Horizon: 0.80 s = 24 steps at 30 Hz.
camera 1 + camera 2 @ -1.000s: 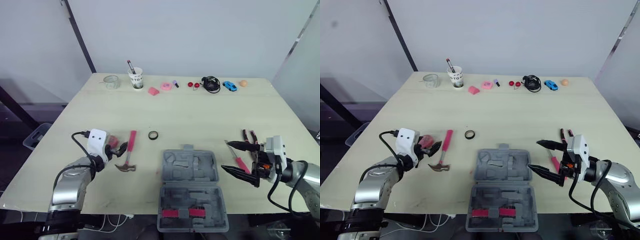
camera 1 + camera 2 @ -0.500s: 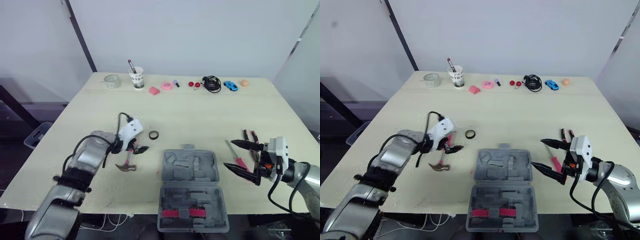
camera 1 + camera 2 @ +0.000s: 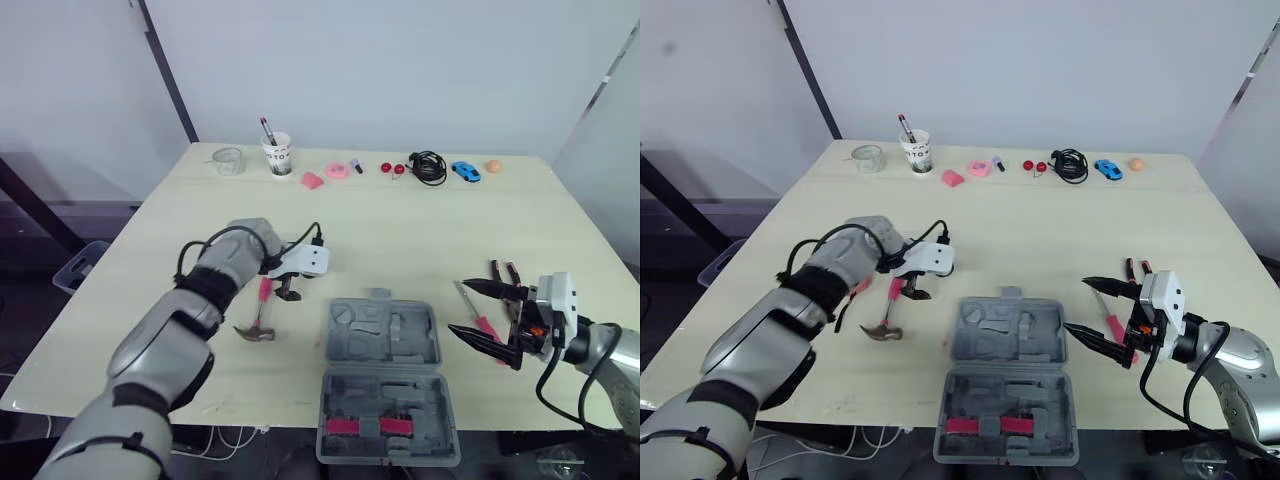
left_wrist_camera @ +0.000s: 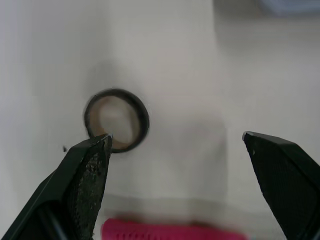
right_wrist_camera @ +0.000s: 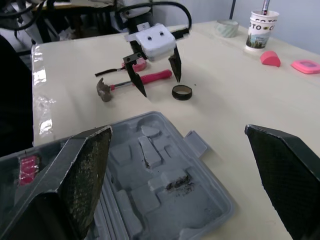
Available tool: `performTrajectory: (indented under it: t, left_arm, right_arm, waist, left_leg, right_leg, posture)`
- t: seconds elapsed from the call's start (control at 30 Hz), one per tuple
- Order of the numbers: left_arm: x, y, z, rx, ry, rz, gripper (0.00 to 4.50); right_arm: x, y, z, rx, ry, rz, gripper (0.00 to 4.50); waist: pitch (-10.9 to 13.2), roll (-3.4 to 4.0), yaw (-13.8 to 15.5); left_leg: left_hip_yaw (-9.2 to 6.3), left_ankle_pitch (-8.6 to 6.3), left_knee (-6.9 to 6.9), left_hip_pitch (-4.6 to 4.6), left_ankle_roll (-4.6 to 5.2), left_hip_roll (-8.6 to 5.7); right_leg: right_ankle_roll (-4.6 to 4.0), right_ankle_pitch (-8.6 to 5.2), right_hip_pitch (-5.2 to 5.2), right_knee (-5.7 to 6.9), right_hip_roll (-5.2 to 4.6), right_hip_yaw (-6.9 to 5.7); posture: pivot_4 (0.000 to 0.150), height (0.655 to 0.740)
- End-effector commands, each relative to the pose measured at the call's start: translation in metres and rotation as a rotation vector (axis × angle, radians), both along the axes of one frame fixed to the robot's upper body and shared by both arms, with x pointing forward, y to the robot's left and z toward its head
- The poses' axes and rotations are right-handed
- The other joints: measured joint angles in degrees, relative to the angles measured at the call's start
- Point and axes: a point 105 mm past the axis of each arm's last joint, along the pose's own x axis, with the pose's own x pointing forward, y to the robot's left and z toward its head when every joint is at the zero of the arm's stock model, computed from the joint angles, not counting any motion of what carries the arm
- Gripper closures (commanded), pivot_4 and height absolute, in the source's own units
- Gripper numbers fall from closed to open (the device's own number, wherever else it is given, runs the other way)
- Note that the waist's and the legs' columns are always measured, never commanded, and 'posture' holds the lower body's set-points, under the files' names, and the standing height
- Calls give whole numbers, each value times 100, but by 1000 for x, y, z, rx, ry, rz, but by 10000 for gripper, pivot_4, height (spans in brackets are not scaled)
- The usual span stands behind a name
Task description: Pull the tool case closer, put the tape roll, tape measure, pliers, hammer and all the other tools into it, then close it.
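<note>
The grey tool case [image 3: 385,375] lies open at the table's front edge. My left gripper [image 3: 288,292] hangs open just above the table, between the pink-handled hammer [image 3: 258,315] and the case. In the left wrist view the black tape roll [image 4: 116,120] lies flat just beyond one fingertip [image 4: 87,165]; the right wrist view shows the roll [image 5: 182,92] beside that gripper. My right gripper [image 3: 460,308] stands open, right of the case, empty. A red screwdriver [image 3: 478,320] lies under it and the pliers [image 3: 503,272] lie just beyond. A red object [image 5: 140,64] sits left of the hammer's handle.
Along the far edge stand a glass jar [image 3: 227,160], a paper cup with a pen [image 3: 278,155], pink pieces [image 3: 338,170], a black cable [image 3: 428,167], a blue toy car [image 3: 466,171] and an orange ball [image 3: 493,166].
My left arm has swung from left of the hammer, over its handle, to the tape roll. The right gripper has stayed put. The camera view shifted slightly.
</note>
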Motion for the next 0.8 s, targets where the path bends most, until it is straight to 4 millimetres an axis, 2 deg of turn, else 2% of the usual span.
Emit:
performTrajectory:
  t: [0.03,0.23,0.57,0.6,0.63,0.77,0.8]
  left_arm:
    - [6,1,2,95,-6,-22,660]
    - [10,-10,-6,136,-10,-47,660]
    - [13,-12,-14,211,-12,-59,660]
    - [13,-11,-15,226,-14,-64,5849]
    - [13,-11,-15,242,-12,-68,8731]
    - [17,-14,-12,271,-40,-75,30054]
    - [18,-16,-11,274,-48,-78,34132]
  right_arm:
    - [0,-3,13,-12,-50,-9,0]
    - [0,-3,14,-24,-49,-9,0]
    - [1,-1,16,-30,-54,-7,0]
    - [1,-1,16,-30,-55,-8,0]
    - [1,-1,16,-30,-55,-9,0]
    - [1,0,16,-30,-58,-12,0]
    - [1,0,16,-30,-59,-12,0]
  waist:
    - [0,0,-1]
    - [1,-1,-4]
    - [-2,4,2]
    - [-2,5,2]
    - [-3,5,2]
    - [-3,5,4]
    - [-3,5,4]
  left_leg:
    - [-1,0,0,0,0,0]
    - [-5,0,0,-1,0,0]
    - [-9,0,2,0,0,0]
    - [-9,0,2,1,1,0]
    - [-9,0,2,2,1,-1]
    - [-13,0,5,3,1,-1]
    - [-14,0,6,3,1,-1]
  right_leg:
    - [0,0,0,0,0,0]
    - [1,0,-1,0,1,-1]
    - [1,0,1,5,1,-2]
    - [1,0,1,6,1,-2]
    - [1,0,2,7,1,-2]
    - [1,0,3,14,2,-3]
    - [1,0,3,15,2,-4]
  posture:
    - [1500,7400]
    - [1500,7400]
    - [1500,7400]
    - [1500,7400]
    - [1500,7400]
    - [1500,7400]
    - [1500,7400]
